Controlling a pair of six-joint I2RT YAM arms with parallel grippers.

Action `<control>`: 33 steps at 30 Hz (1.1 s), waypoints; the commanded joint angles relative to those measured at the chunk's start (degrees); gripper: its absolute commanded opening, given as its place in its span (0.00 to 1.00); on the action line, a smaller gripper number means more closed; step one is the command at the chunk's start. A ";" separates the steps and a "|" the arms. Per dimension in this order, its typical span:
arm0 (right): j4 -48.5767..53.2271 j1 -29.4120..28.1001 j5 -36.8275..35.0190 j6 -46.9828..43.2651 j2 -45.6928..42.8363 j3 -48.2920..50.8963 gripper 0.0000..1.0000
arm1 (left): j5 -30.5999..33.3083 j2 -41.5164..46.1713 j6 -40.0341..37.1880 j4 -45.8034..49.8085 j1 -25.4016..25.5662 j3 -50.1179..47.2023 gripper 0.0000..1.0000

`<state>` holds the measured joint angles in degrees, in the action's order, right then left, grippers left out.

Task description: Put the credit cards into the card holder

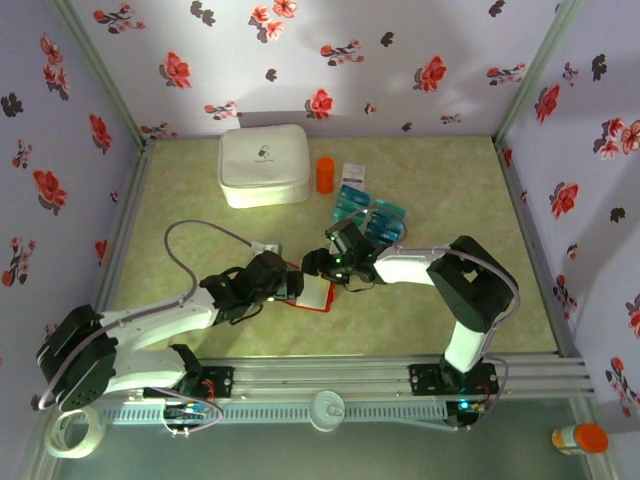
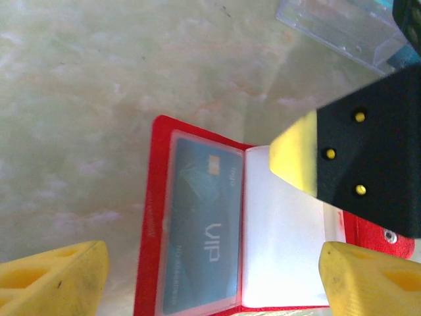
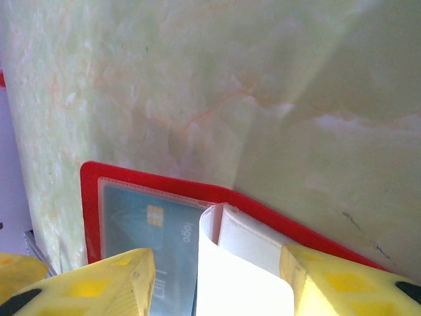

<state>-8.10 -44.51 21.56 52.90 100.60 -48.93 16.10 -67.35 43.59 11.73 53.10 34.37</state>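
Note:
The red card holder (image 1: 318, 295) lies open like a book on the table between my two grippers. One teal credit card (image 2: 200, 230) marked VIP sits in its left clear pocket (image 3: 148, 234). A white inner leaf (image 3: 243, 276) curls upward, standing between the fingertips of my right gripper (image 3: 220, 289) and apart from the left one. My right gripper (image 1: 322, 268) is open, one yellow-tipped finger (image 2: 299, 158) resting over the white leaf. My left gripper (image 2: 210, 286) is open wide, straddling the card holder (image 2: 152, 217) from the near side. More teal credit cards (image 1: 365, 212) lie loose behind.
A large white zip case (image 1: 263, 165) stands at the back left, with an orange cylinder (image 1: 325, 175) and a small white packet (image 1: 354, 172) beside it. A clear plastic piece (image 2: 342, 29) lies just beyond the card holder. Floral walls enclose the table.

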 commanded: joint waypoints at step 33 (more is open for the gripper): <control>6.93 -5.54 -0.48 0.99 9.40 -14.75 0.56 | 0.71 13.21 0.07 6.51 -9.03 -4.07 0.88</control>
<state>0.62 -49.67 22.06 52.21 108.95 -62.33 16.49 -54.98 43.57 16.45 44.71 31.22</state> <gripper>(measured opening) 0.556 0.875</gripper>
